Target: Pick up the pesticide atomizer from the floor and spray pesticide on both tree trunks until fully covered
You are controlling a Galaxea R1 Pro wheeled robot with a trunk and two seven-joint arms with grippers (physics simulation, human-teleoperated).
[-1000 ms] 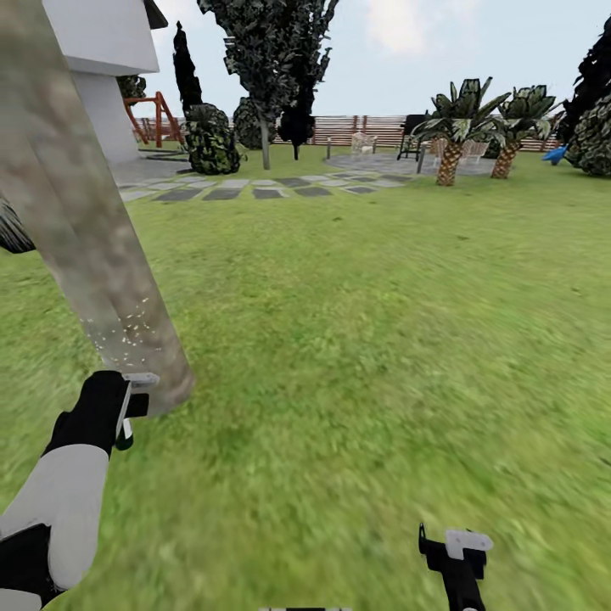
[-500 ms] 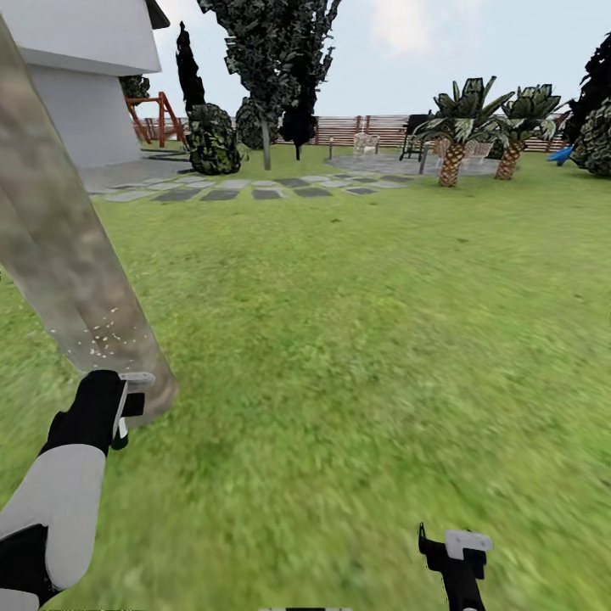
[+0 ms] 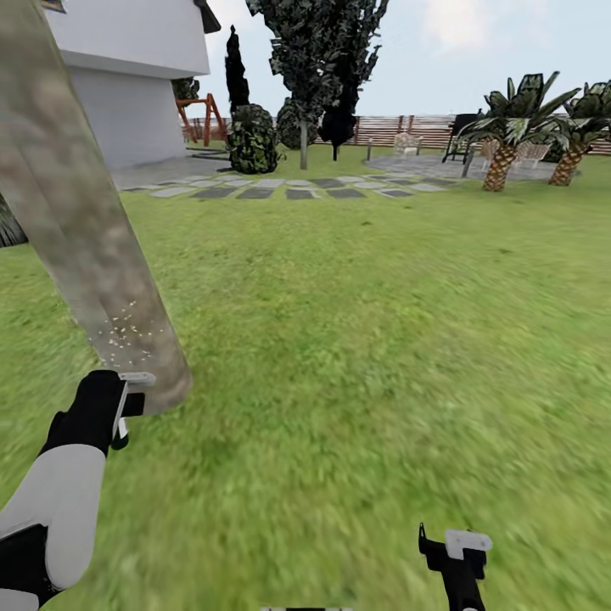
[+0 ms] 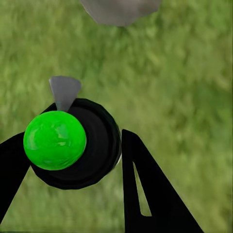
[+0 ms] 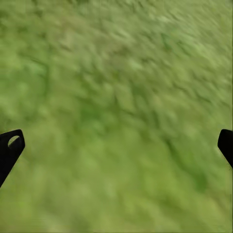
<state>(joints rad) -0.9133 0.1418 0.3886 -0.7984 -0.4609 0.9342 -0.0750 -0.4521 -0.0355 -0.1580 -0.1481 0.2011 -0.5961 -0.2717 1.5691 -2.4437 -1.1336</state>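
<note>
you have the pesticide atomizer [image 4: 68,143] clamped in the jaws of your left gripper [image 3: 126,406], its black body and green top wedged between the two black fingers [image 4: 148,189], with the grey nozzle pointing towards the foot of the tree trunk [image 3: 93,246]. that trunk rises from the lawn [image 3: 365,339] just ahead of the gripper, leaning across the frame, and a small cloud of pesticide [image 3: 126,329] speckles its lower part only. your right gripper [image 3: 456,547] hangs low over bare grass with its jaws wide apart and nothing between them. the main risk, as i judge it, is patchy cover: the specks sit in one low band, so if you keep the nozzle fixed there the upper bark and the far side stay dry. the nozzle is well clear of the bark, but a careless move closer could knock the atomizer against the trunk and twist it in the jaws. any turn of the base could swing the spray off onto the grass. the second tree is still to do.
</note>
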